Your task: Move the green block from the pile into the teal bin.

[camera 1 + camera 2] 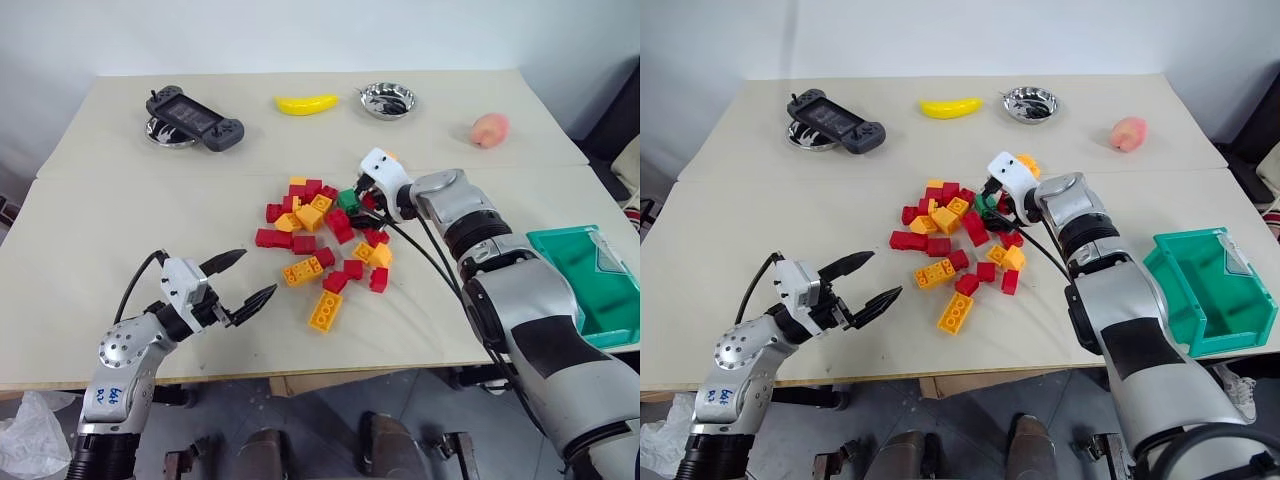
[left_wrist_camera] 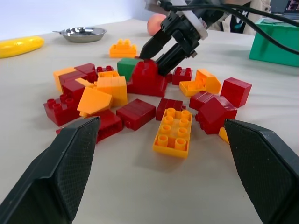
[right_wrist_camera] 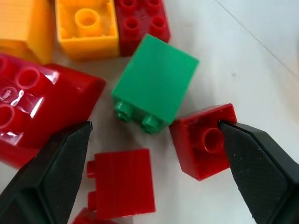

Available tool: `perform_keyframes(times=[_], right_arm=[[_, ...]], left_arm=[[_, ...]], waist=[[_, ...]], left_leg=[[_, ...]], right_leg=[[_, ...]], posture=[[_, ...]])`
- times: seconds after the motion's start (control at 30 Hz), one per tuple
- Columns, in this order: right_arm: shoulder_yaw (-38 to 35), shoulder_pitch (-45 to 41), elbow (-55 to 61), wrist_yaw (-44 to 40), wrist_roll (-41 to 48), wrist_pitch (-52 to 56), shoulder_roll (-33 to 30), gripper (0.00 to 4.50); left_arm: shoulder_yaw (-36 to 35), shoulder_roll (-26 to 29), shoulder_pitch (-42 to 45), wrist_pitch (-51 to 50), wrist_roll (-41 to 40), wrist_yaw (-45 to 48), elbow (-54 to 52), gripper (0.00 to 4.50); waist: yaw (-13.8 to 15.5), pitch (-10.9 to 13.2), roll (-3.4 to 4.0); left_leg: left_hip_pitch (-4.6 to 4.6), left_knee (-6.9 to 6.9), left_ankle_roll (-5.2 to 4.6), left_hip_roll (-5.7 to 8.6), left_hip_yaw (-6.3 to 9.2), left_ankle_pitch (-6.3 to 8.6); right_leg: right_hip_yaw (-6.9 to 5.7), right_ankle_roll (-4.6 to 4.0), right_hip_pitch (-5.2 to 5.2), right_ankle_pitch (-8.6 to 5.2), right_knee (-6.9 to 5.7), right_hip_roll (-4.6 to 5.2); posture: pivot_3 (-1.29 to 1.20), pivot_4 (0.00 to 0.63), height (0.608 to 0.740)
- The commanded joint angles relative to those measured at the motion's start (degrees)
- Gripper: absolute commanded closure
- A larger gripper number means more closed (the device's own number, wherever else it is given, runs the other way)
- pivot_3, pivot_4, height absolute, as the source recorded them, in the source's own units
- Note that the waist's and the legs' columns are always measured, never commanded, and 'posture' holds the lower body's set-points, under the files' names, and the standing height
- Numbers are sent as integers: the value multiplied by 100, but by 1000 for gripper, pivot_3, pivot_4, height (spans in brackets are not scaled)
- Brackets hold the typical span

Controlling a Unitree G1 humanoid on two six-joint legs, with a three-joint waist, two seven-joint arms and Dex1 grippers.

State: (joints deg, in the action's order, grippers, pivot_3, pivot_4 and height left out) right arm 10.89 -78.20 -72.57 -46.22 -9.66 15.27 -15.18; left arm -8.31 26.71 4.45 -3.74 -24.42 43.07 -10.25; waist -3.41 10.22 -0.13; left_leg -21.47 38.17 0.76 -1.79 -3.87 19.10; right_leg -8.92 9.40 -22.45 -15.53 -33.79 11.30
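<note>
Head camera: the right gripper [image 1: 366,198] is down over the far right side of the pile [image 1: 325,240], jaws spread, right at the green block [image 1: 348,199]. The teal bin [image 1: 1210,292] waits at the table's [image 1: 120,290] right edge, well apart. The left gripper [image 1: 247,278] hovers open near the front edge.

Left wrist camera: green block [image 2: 127,67] sits behind a red brick [image 2: 147,79].

Right wrist camera: green block [image 3: 154,84] lies on its side between the open fingers [image 3: 44,182], not gripped.
</note>
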Motion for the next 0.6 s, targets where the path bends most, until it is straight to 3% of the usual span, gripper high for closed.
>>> perform_keyframes(times=[0.03, 0.5, 0.6], right_arm=[[-136, -176, 2, 126, 33, -253, 67, 28], [-446, -206, -123, 536, 114, -588, 414, 28], [-491, -189, -96, 516, 112, -715, 479, 671]], left_arm=[[-11, -16, 65, 74, -4, 2, -36, 0], [-10, 17, 185, 28, -23, 35, 15, 0], [-22, 29, 191, 18, -28, 36, 5, 0]], waist=[[0, 0, 0], [-11, 0, 0], [-10, 0, 0]], left_leg=[[0, 0, 0, 0, 0, 0], [0, 0, 0, 0, 0, 0], [0, 0, 0, 0, 0, 0]], right_leg=[[0, 0, 0, 0, 0, 0], [0, 0, 0, 0, 0, 0], [0, 0, 0, 0, 0, 0]], posture=[[0, 150, 740], [0, 150, 740], [0, 150, 740]])
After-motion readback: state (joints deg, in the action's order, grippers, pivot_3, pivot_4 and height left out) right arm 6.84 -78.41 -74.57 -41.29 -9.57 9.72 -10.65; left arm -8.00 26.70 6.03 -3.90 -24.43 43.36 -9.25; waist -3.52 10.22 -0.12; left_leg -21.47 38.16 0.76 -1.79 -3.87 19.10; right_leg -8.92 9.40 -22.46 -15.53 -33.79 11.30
